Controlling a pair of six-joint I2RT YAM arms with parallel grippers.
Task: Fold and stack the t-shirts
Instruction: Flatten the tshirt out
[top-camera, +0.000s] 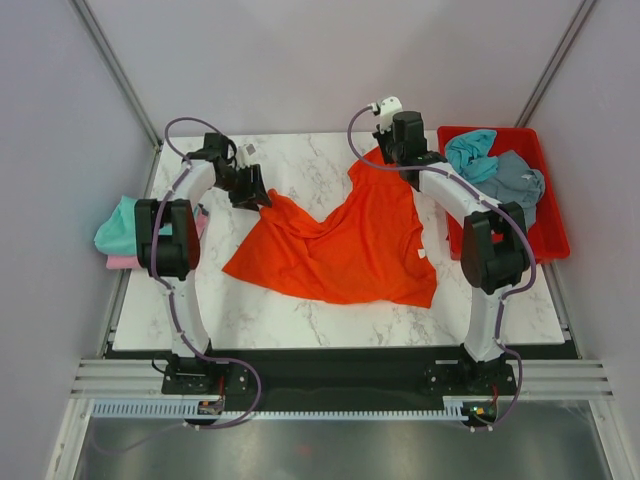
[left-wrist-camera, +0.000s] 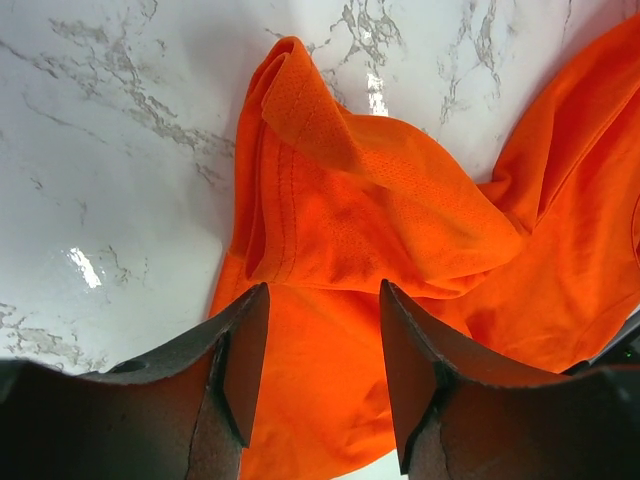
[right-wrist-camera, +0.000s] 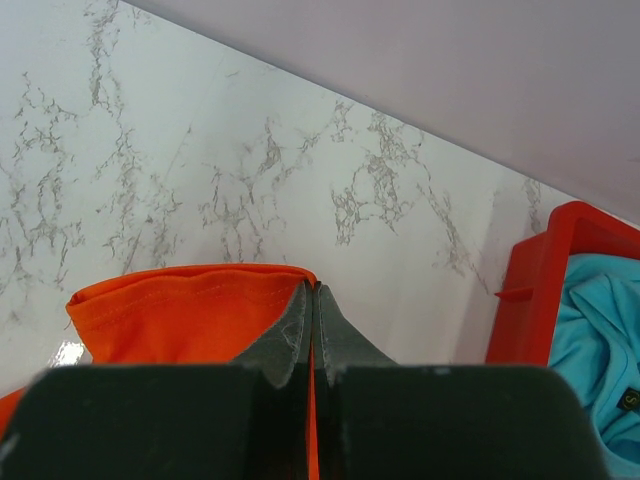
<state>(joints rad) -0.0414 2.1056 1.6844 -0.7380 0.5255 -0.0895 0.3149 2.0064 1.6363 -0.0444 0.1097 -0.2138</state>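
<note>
Orange t-shirt (top-camera: 345, 245): 1 pc, bright, crumpled, spread on marble table (top-camera: 250, 320). R gripper (right-wrist-camera: 313, 300) pinched tight on stitched edge; L gripper (left-wrist-camera: 322, 290) jaws apart over sleeve.

Glossy white marble table (top-camera: 330, 320) — pale lilac walls (top-camera: 300, 60), metal corner rails (top-camera: 109, 60)

Lighting brightly and evenly from overhead; glaring white off the marble table (left-wrist-camera: 85, 266) at nine o'clock in the left wrist view; shadowing softly under the orange t-shirt (top-camera: 330, 250); blurring the right gripper fingers (right-wrist-camera: 285, 345) at six o'clock.
</note>
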